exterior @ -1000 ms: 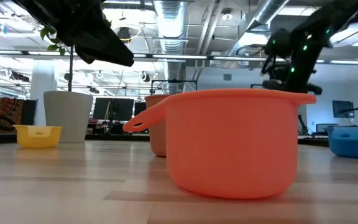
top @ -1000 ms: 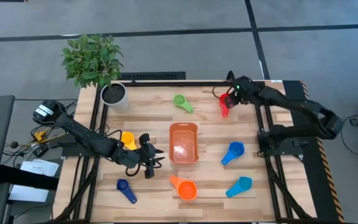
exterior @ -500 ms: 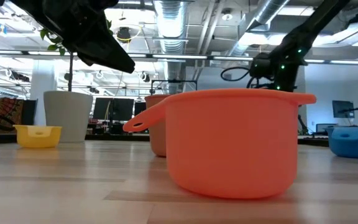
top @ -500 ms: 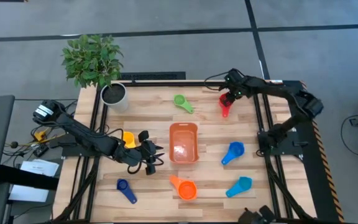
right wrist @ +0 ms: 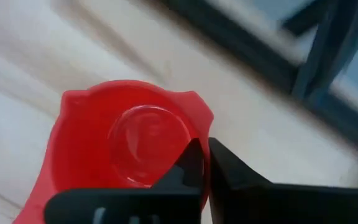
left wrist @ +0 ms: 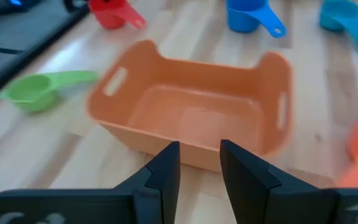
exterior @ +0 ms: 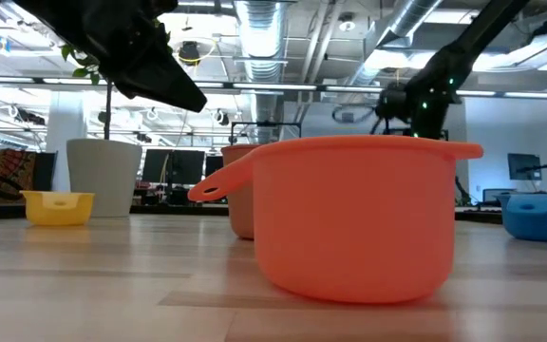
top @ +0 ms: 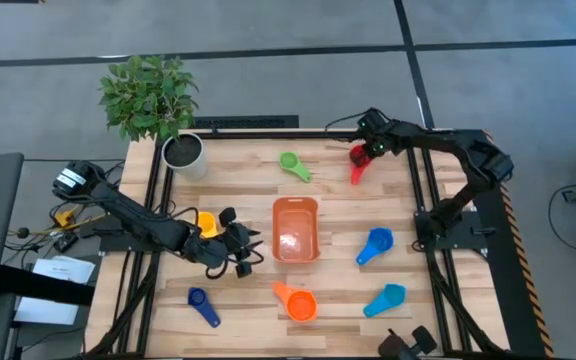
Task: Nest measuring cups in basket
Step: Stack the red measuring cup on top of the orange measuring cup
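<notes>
The orange basket (top: 295, 229) stands mid-table. Around it lie measuring cups: green (top: 290, 163), yellow (top: 205, 221), blue (top: 375, 244), light blue (top: 385, 298), orange (top: 296, 302) and small dark blue (top: 203, 305). The red cup (top: 357, 162) sits at the far right, with my right gripper (top: 368, 150) shut on it. My left gripper (left wrist: 199, 163) hovers left of the basket (left wrist: 191, 112), beside the yellow cup. It is open, pointing at the basket, with nothing between its fingers. My right gripper pinches the red cup's rim (right wrist: 196, 132), on the side away from the handle. One finger is inside the bowl and the other is outside the wall. The fingers come from above, slanting down. I cannot tell whether the cup is clear of the table.
A white plant pot (top: 183, 152) stands at the far left corner. Dark frame rails run along the table's left and right sides. In the low view, the orange cup (exterior: 359, 218) fills the foreground. Bare wood lies between the basket and the red cup.
My right gripper has moved a little toward the table's far edge and left, at the red cup. The cup has shifted slightly toward the far edge with it. The right arm's elbow has swung toward the far edge and left.
</notes>
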Controlling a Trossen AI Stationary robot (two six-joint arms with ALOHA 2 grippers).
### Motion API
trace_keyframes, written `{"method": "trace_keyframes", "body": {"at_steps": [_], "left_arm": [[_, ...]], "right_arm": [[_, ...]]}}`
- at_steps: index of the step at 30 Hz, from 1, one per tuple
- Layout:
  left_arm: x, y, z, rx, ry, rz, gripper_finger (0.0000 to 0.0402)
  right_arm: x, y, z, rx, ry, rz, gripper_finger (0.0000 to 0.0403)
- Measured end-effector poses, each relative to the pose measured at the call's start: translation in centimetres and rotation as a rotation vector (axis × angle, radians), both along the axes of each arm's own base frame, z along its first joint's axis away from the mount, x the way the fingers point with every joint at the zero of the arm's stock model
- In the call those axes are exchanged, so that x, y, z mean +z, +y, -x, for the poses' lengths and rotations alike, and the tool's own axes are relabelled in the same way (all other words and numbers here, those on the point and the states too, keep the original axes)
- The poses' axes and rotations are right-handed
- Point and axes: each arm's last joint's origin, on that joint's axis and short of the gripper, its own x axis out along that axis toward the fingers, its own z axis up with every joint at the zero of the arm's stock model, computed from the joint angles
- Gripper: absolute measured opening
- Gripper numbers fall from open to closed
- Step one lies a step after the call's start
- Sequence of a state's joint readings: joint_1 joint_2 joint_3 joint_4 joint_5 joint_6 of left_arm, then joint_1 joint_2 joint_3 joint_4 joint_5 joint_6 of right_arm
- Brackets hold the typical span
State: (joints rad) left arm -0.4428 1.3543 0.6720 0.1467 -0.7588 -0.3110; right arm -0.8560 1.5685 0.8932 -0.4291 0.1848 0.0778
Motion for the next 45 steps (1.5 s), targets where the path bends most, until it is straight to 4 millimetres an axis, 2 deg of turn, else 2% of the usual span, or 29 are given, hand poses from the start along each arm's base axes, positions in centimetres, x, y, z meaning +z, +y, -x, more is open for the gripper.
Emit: {"method": "trace_keyframes", "body": {"at_steps": [3,6,10,14,19,24,29,39,45], "left_arm": [[0.4,0.4,0.1,0.063,-0.036,0.003,0.0105],[1.0,0.8,0.3,0.12,-0.083,0.032,0.0105],[1.7,1.6,0.1,0.209,-0.151,0.05,0.0106],[2.3,2.8,-0.8,0.193,-0.202,0.052,0.0126],[3.4,4.3,-1.6,0.201,-0.288,0.046,0.0173],[4.5,4.7,-2.2,-0.02,-0.348,0.024,0.0202],[4.8,5.1,-2.3,0.008,-0.371,0.013,0.0198],[4.9,5.0,-3.1,-0.012,-0.356,-0.081,0.019],[5.5,5.0,-4.3,0.006,-0.329,-0.131,0.019]], "right_arm": [[2.0,1.0,-0.5,0.008,-0.059,0.076,0.0021],[4.4,2.9,-1.1,0.02,-0.1,0.17,0.0018],[8.0,7.1,-2.4,0.077,-0.22,0.3,0.0009],[11.0,12.0,-4.4,0.18,-0.399,0.443,0.0019],[12.6,17.8,-6.7,0.336,-0.545,0.563,0.0007],[13.0,21.2,-8.3,0.369,-0.626,0.654,0.0015],[12.9,23.0,-9.7,0.375,-0.708,0.685,0.0011],[11.2,23.6,-12.2,0.379,-0.748,0.704,0.0017],[11.8,24.2,-13.2,0.418,-0.735,0.732,0.0011]]}}
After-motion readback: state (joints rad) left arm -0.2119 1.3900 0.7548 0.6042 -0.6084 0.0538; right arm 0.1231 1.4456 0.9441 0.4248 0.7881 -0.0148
